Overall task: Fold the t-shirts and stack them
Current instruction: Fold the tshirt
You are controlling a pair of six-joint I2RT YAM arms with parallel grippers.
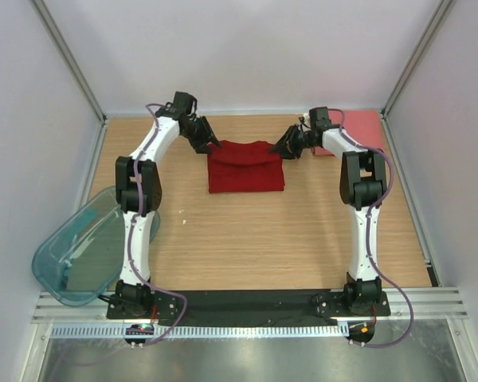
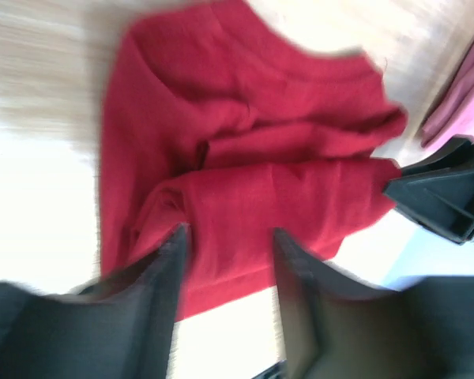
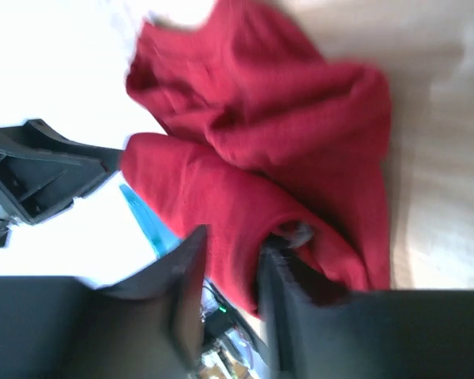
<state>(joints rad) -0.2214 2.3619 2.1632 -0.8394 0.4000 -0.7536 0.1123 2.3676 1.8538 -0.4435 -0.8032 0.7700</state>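
Note:
The dark red t-shirt lies partly folded at the far middle of the table, with its top part doubled over and rumpled. The salmon-pink t-shirt lies folded in the far right corner; its edge shows in the left wrist view. My left gripper is at the red shirt's far left corner. It is open, with cloth and table visible between its jaws. At the far right corner, my right gripper is open by a narrow gap over the cloth's edge. One fingertip rests in a fold.
A translucent teal bin lies tipped at the table's left edge, beside the left arm. White walls with metal rails close in the table at the back and on both sides. Bare wood stretches between the red shirt and the arm bases.

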